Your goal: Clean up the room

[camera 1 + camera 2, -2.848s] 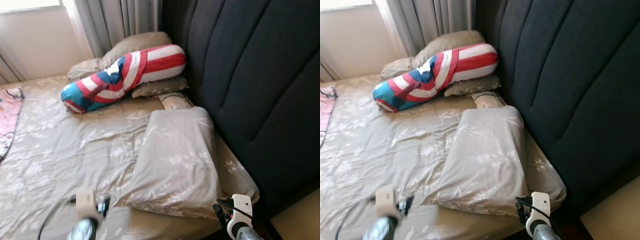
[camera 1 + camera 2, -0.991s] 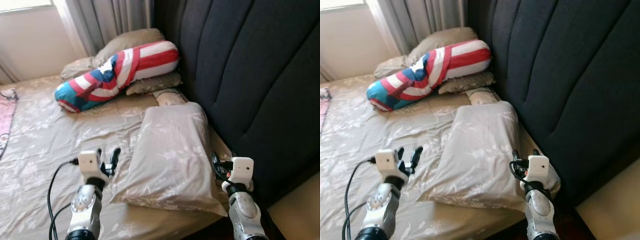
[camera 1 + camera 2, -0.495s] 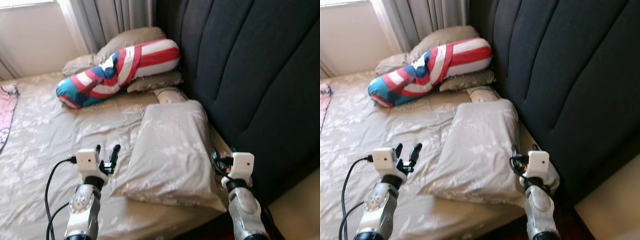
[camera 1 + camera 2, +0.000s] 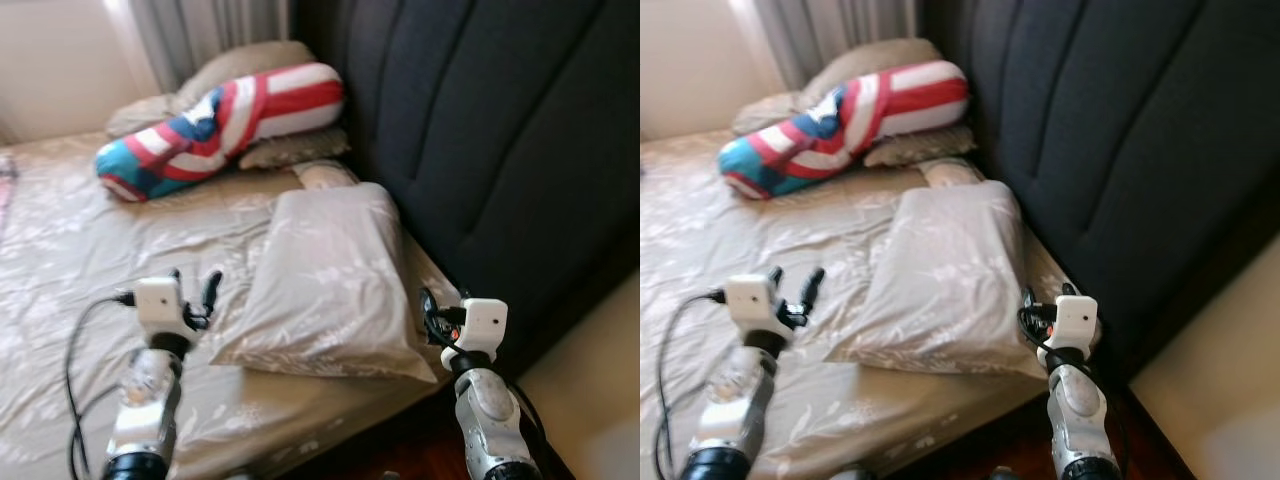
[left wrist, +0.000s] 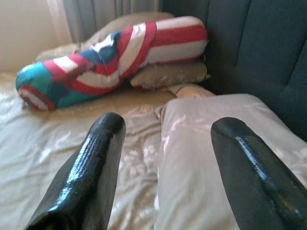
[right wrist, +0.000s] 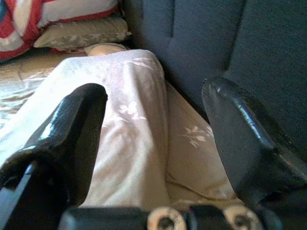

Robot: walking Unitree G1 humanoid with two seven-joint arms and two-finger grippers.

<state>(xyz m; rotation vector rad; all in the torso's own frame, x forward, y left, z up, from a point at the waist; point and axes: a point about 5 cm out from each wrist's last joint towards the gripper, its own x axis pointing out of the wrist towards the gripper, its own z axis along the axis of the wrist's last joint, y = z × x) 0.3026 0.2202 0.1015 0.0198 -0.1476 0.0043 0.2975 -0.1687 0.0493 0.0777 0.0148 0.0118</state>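
Both arms reach forward over the bed (image 4: 60, 240); left pincer (image 4: 192, 293) and right pincer (image 6: 158, 139) gape empty, flanking the pillow (image 4: 325, 275).

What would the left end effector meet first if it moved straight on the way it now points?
Depth is unclear beyond the open fingers of the left end effector, so it can't be told whether it would meet the beige pillow, the bed sheet or the striped bolster pillow first.

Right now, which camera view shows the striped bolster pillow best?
The left wrist view: the striped bolster pillow is large and seen end to end, lying against the headboard. Both eye views show it whole but small and farther off; the right wrist view catches just a corner.
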